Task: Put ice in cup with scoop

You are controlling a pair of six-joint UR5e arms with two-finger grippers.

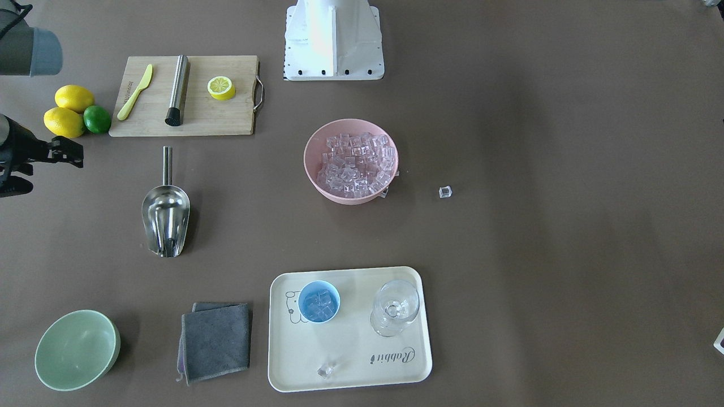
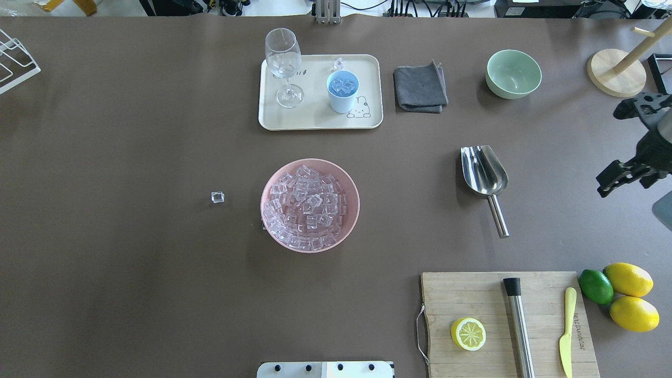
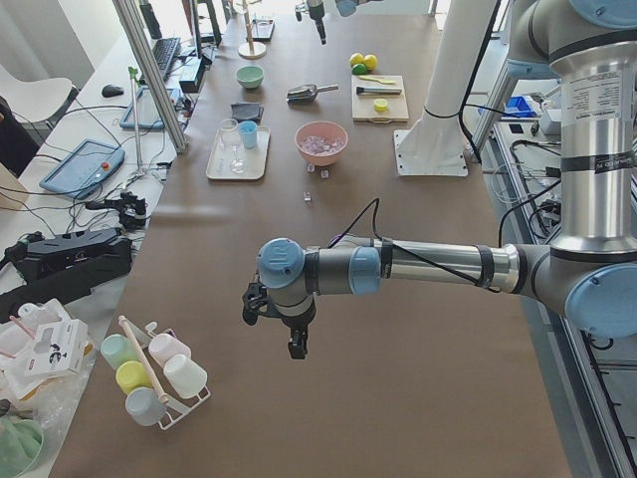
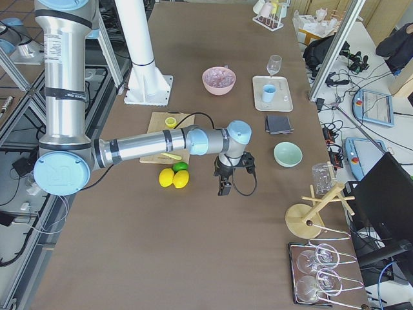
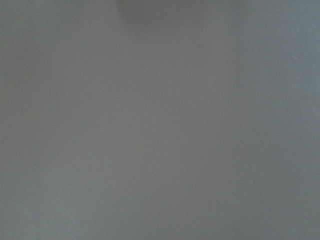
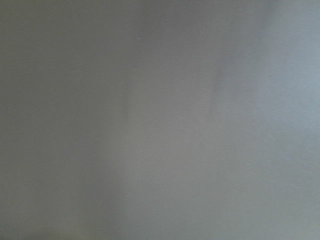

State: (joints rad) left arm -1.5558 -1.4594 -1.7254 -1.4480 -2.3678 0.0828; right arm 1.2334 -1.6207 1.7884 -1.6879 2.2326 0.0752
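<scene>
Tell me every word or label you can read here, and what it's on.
"Rabbit": printed on the tray.
Board: a short engraved line beside the knife, too small to read.
Stickers on the arms: too small to read.

Non-task items you've got in the overhead view: lower right, cutting board (image 2: 472, 294) carrying a lemon half (image 2: 468, 334), steel cylinder (image 2: 520, 331) and yellow knife (image 2: 566, 332). Two lemons (image 2: 628, 279) and a lime (image 2: 596, 286) sit just right of it. Centre: pink bowl (image 2: 356, 189). Top centre: cream tray (image 2: 315, 118), stemmed glass (image 2: 283, 55) upright at its left end. Right of the tray: grey cloth (image 2: 420, 86), then pale green bowl (image 2: 513, 73).
</scene>
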